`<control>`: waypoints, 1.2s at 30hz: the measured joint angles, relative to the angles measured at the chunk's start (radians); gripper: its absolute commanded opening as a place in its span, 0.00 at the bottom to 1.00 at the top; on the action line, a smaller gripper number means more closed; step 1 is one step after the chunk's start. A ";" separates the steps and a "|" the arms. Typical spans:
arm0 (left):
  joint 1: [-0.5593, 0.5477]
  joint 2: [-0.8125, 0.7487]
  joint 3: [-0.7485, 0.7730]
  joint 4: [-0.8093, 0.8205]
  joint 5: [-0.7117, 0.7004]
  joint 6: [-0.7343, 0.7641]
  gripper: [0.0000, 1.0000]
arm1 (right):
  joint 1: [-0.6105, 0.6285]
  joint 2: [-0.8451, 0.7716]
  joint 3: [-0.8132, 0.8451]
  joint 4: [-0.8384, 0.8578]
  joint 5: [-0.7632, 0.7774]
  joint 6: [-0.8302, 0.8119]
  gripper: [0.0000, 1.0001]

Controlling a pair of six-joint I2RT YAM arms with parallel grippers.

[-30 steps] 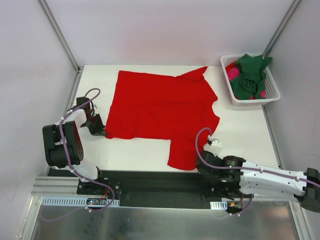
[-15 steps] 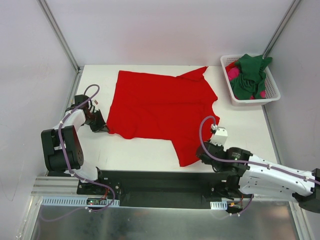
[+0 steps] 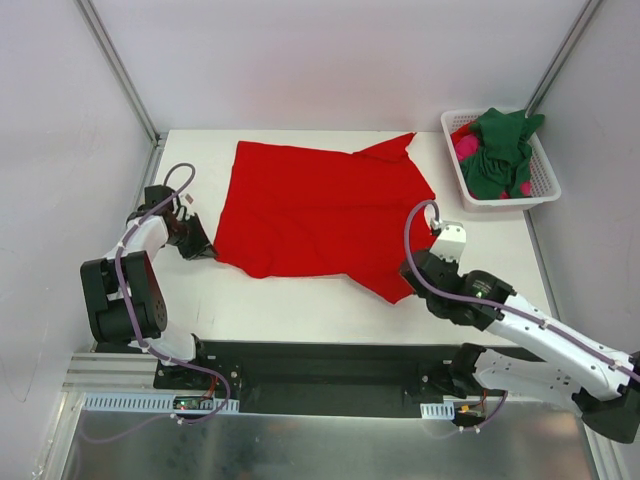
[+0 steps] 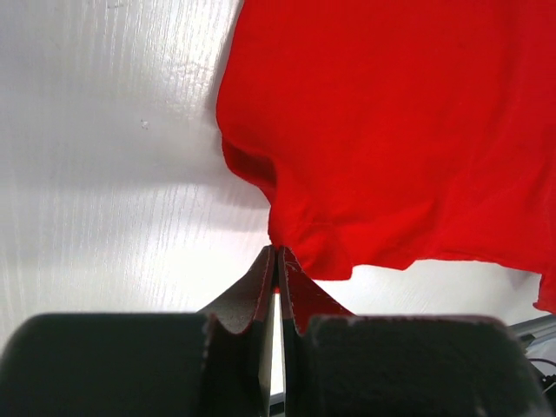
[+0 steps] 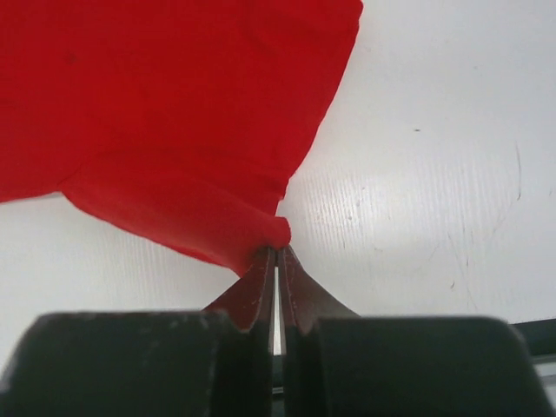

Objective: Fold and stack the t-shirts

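The red t-shirt [image 3: 320, 215] lies spread over the middle of the white bench [image 3: 290, 305], its far edge close to the bench's far edge. Bare bench shows in a band along the near side, between the cloth and the black rail [image 3: 320, 365]. There is also a narrow strip on the left and a narrower one on the right, between shirt and basket [image 3: 505, 203]. Pale walls [image 3: 60, 150] close in left, far and right.

The left pincer [image 4: 276, 252] is clamped narrow on the shirt's near-left corner, the hem bunched at its tips just above the bench. The right pincer [image 5: 276, 252] is likewise clamped narrow on a rolled fold at the shirt's near-right edge, with the cloth doubled over there.

From above, the right pincer's tips are hidden under its own wrist. The collar cannot be made out, and one sleeve is creased up at the far right corner.

The white slotted basket sits in the far right corner, close beside the red shirt. It holds a crumpled dark green t-shirt [image 3: 500, 150] heaped above the rim. A magenta-pink t-shirt [image 3: 467, 148] is mostly buried beneath, peeking out at the left and near side.
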State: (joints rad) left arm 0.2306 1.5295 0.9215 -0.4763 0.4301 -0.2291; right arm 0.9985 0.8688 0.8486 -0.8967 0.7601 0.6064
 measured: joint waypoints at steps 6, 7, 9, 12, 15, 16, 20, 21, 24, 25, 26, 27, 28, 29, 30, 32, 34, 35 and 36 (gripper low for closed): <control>0.008 0.001 0.029 0.001 0.012 0.000 0.00 | -0.113 0.040 0.023 0.077 -0.021 -0.138 0.02; 0.013 0.003 0.038 0.001 0.015 0.000 0.00 | -0.136 0.053 0.035 0.094 -0.028 -0.169 0.01; 0.019 0.008 0.051 0.001 0.018 0.000 0.00 | -0.176 0.074 0.057 0.125 -0.043 -0.216 0.01; 0.027 0.017 0.067 0.001 0.026 -0.002 0.00 | -0.242 0.100 0.087 0.175 -0.074 -0.283 0.01; 0.034 0.031 0.082 0.001 0.034 -0.005 0.00 | -0.312 0.138 0.122 0.224 -0.118 -0.346 0.01; 0.034 0.036 0.088 0.001 0.035 -0.006 0.00 | -0.333 0.152 0.132 0.241 -0.132 -0.366 0.02; 0.034 0.057 0.115 0.001 0.041 -0.015 0.00 | -0.389 0.203 0.162 0.294 -0.180 -0.423 0.01; 0.034 0.063 0.122 0.001 0.042 -0.017 0.00 | -0.402 0.215 0.166 0.307 -0.192 -0.440 0.01; 0.034 0.080 0.143 0.001 0.045 -0.019 0.00 | -0.435 0.242 0.180 0.331 -0.218 -0.472 0.02; 0.034 0.087 0.152 0.001 0.048 -0.020 0.00 | -0.449 0.252 0.187 0.340 -0.226 -0.483 0.02; 0.034 0.094 0.161 0.001 0.051 -0.021 0.00 | -0.464 0.262 0.195 0.347 -0.235 -0.492 0.01; 0.034 0.099 0.169 0.001 0.055 -0.022 0.00 | -0.475 0.269 0.200 0.354 -0.240 -0.499 0.01; 0.034 0.104 0.177 0.001 0.058 -0.024 0.00 | -0.489 0.277 0.208 0.359 -0.248 -0.509 0.01; 0.035 0.108 0.184 0.001 0.060 -0.024 0.00 | -0.503 0.286 0.217 0.365 -0.253 -0.517 0.01; 0.036 0.112 0.191 0.001 0.061 -0.026 0.00 | -0.515 0.294 0.227 0.373 -0.258 -0.526 0.01; 0.040 0.120 0.203 0.002 0.064 -0.026 0.00 | -0.539 0.313 0.248 0.384 -0.271 -0.542 0.01; 0.040 0.128 0.210 0.002 0.066 -0.029 0.00 | -0.564 0.336 0.276 0.400 -0.287 -0.557 0.02; 0.040 0.132 0.213 0.002 0.067 -0.031 0.00 | -0.577 0.349 0.290 0.408 -0.298 -0.563 0.01; 0.040 0.138 0.217 0.002 0.068 -0.033 0.00 | -0.587 0.363 0.306 0.415 -0.307 -0.568 0.01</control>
State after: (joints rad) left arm 0.2703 1.6672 1.1381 -0.4744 0.4976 -0.2619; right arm 0.4110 1.2316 1.1542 -0.4816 0.4534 0.0383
